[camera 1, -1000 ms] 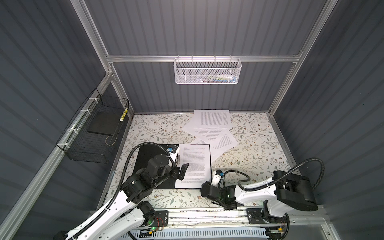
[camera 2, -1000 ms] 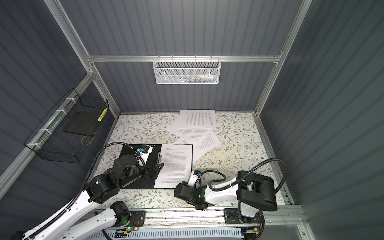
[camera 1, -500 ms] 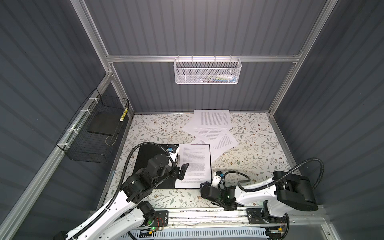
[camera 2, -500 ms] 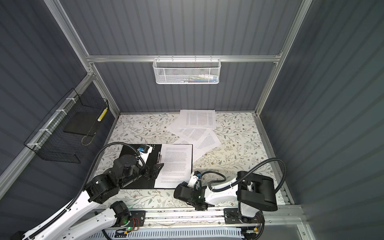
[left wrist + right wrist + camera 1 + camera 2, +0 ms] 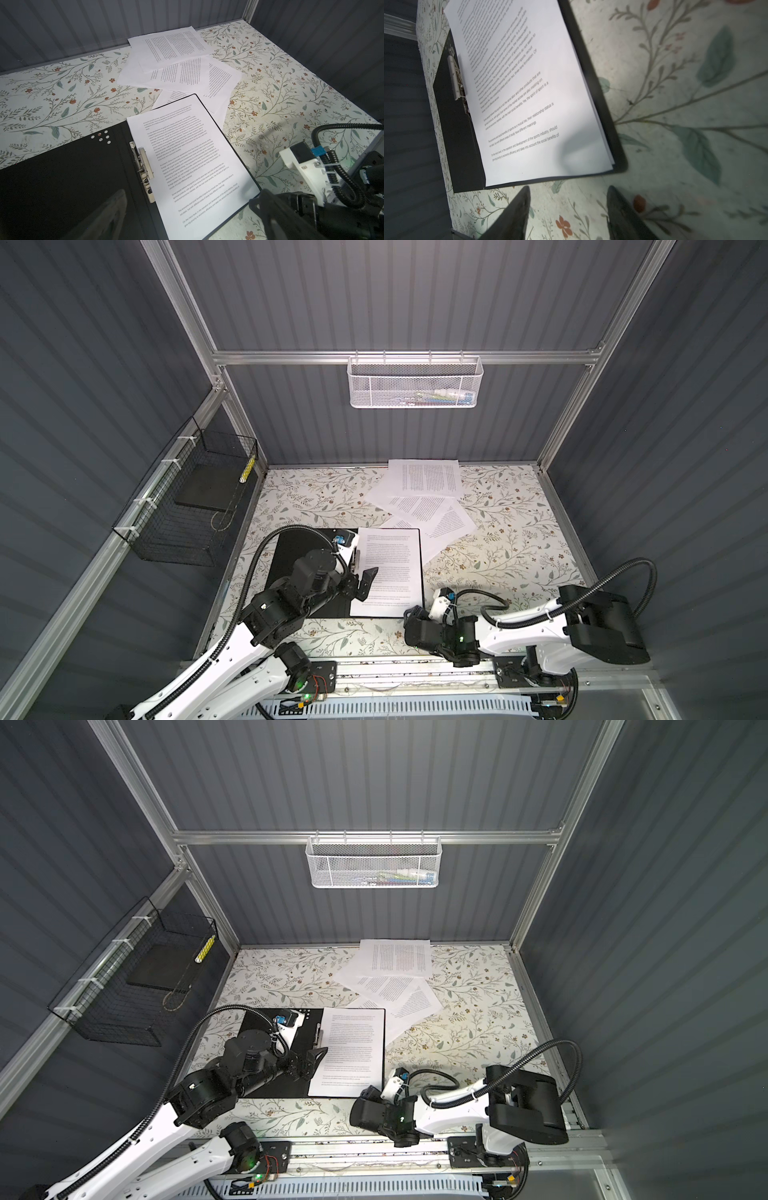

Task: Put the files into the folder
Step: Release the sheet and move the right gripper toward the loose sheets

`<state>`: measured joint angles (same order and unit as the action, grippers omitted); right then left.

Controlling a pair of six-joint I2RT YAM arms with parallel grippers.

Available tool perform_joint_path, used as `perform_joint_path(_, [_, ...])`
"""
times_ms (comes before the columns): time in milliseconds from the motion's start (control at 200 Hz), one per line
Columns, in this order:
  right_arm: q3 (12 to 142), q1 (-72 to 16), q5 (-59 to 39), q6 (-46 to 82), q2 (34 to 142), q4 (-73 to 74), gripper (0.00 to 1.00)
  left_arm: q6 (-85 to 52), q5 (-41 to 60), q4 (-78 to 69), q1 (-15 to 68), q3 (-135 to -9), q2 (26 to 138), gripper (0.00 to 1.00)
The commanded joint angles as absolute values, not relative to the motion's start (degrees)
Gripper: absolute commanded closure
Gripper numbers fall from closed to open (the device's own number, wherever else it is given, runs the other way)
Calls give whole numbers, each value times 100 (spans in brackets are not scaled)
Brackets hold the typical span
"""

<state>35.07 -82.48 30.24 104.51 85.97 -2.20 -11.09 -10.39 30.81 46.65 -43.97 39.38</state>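
The folder (image 5: 291, 547) lies open on the table, black inside up, with a metal clip (image 5: 143, 166) along its spine. A stack of the files (image 5: 388, 572) rests flat on its right half. Several more files (image 5: 424, 489) lie fanned out loose behind it. My left gripper (image 5: 365, 585) hovers open over the spine, at the stack's left edge, holding nothing. My right gripper (image 5: 568, 190) is open just off the folder's front right corner (image 5: 618, 166). Only bare table shows between its fingers (image 5: 523, 199).
The floral table (image 5: 498, 556) is boxed in by grey walls. A black wire basket (image 5: 187, 506) holding a dark slab hangs on the left wall. A white mesh basket (image 5: 415, 381) hangs on the back rail. Small white dots (image 5: 101, 137) mark the folder's far edge near the spine.
My right gripper's jaws have spread apart at the folder's front right corner. The left arm, the folder and the sheets have not moved.
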Motion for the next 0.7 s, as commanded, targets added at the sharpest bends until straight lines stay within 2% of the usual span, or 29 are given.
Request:
perform_joint_path(0, [3683, -8288, 3360, 10626, 8389, -1072, 39, -1104, -975, 3064, 4621, -4439, 3842, 0])
perform_joint_path(115, [3734, -8239, 3445, 10346, 8131, -1472, 36, -1099, -975, 3063, 4622, -4431, 3819, 0])
perform_joint_path(310, [3633, -7511, 3260, 8682, 7275, -1721, 19, -1105, -966, 3049, 4614, -4429, 3822, 0])
perform_joint_path(370, [3497, -6748, 2714, 7674, 6940, -1352, 11, -1099, -961, 3040, 4607, -4418, 3853, 0])
perform_joint_path(385, [3502, -6557, 2586, 7476, 6878, -1352, 3, -1099, -958, 3041, 4609, -4414, 3867, 0])
perform_joint_path(400, [3513, -6377, 2470, 7291, 6828, -1392, 1, -1099, -960, 3034, 4609, -4418, 3879, 0])
perform_joint_path(555, [3975, -4411, 1494, 5646, 6685, -1883, 1, -1059, -974, 3041, 4596, -4441, 4050, 0])
perform_joint_path(695, [5031, -2888, 475, 4470, 7573, -2195, 1, -1029, -1010, 3056, 4574, -4456, 4181, 0])
